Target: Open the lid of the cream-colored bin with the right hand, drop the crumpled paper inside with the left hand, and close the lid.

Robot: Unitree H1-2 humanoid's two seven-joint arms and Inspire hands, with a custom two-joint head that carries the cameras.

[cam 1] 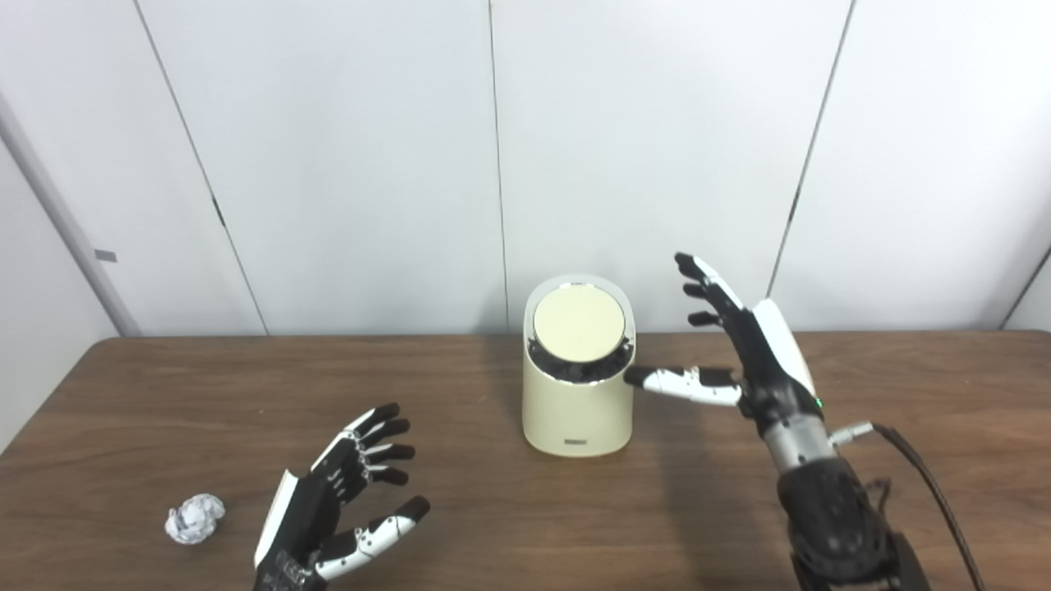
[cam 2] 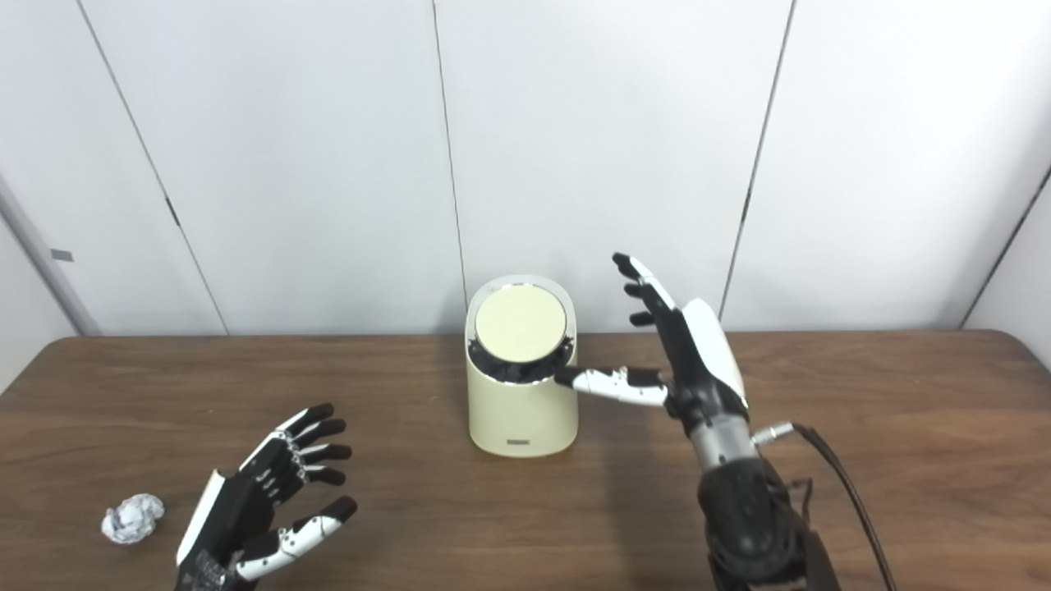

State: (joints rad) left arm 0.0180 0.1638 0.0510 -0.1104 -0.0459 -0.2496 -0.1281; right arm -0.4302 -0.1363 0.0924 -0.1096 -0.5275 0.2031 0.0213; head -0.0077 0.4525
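Cream bin (cam 1: 577, 394) at table (cam 1: 509, 525) centre-back, lid (cam 1: 579, 322) down. Right hand (cam 1: 739, 345) just beside it, fingers spread, empty, thumb tip at the bin's upper wall. Crumpled paper (cam 1: 195, 518) front-left; left hand (cam 1: 341, 492) beside it, splayed, holding nothing. Risk: a sideways thumb push on the light bin could slide or tip it instead of popping the lid.

From my remote station, both head cameras look down and forward across the wooden table (cam 1: 509, 525) toward the white panelled wall (cam 1: 369, 164), at mid range. The two views sit side by side; the right eye places the cream-colored bin (cam 2: 521, 410) further left in frame. Both share table, bin and both arms.
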